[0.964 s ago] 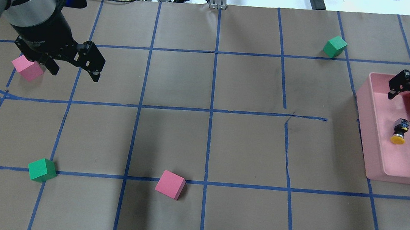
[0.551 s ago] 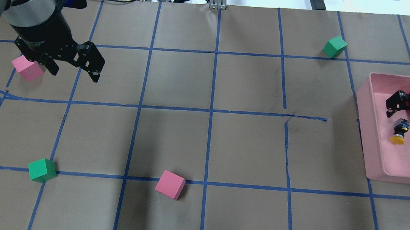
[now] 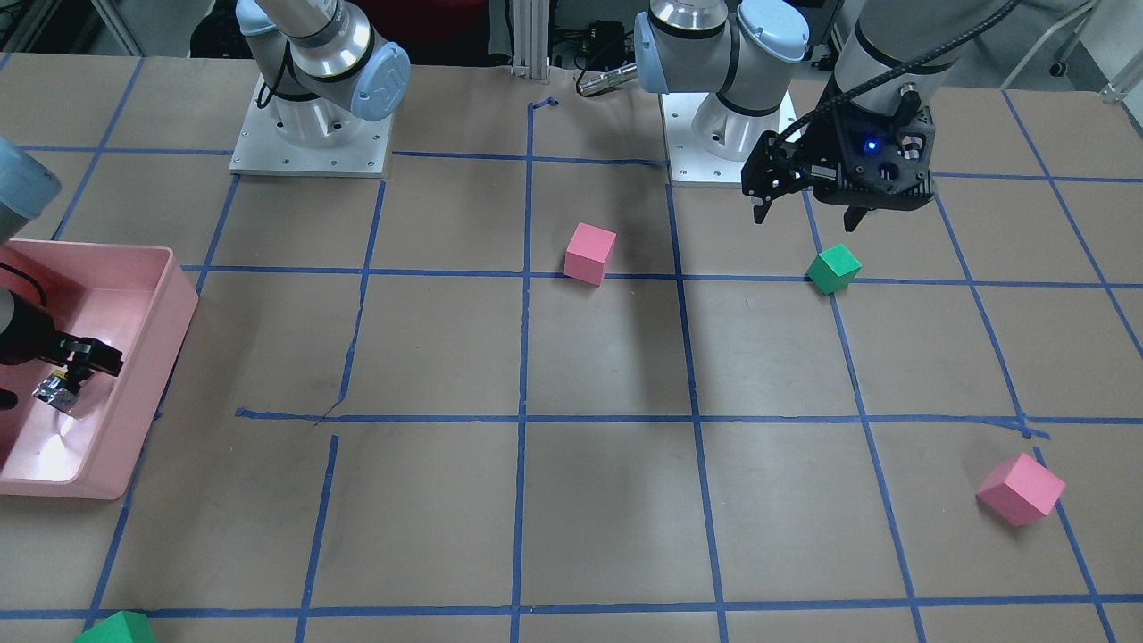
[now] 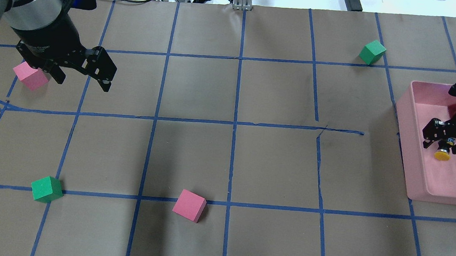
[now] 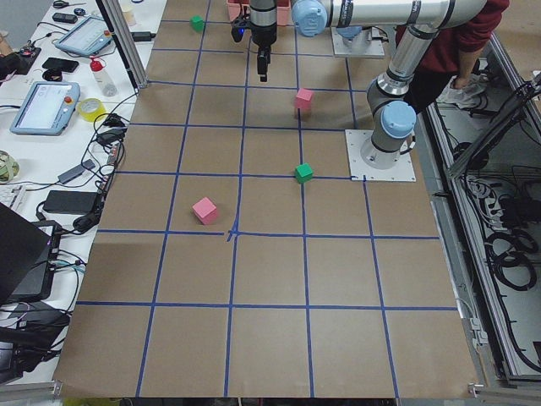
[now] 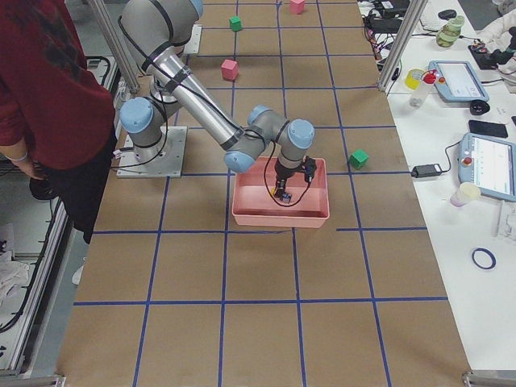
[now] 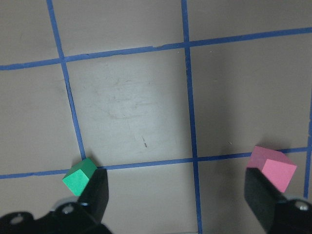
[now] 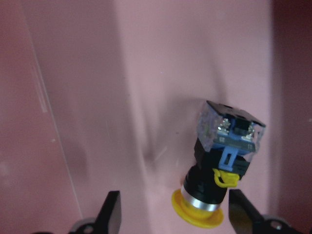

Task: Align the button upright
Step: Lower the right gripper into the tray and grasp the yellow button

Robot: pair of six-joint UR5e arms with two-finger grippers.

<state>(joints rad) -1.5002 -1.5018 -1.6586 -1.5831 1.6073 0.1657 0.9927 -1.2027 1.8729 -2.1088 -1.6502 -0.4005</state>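
In the last second my right claw (image 4: 449, 146) has come down from over the far edge of the pink tray (image 4: 417, 182) into the tray itself, and now it stands just over the button (image 8: 222, 168). The button has not moved. It lies on its side on the floor of the tray, at the right end of the table (image 4: 229, 158), with the yellow cap pointing toward my base and the clear block end pointing away. So it is not upright yet. My right claw is wide, and nothing is in it. In my right wrist view one finger shows on each side of the cap end, and I see a gap to the button on both sides. I judge that the approach is almost done and the closing comes next. Because the button lies tilted between my fingers, I think the grasp should take the black collar, otherwise the round cap may slip out. My left claw (image 4: 82, 81) has stayed where it was, wide and empty, above the table near a pink cube (image 4: 30, 75), far from the tray.
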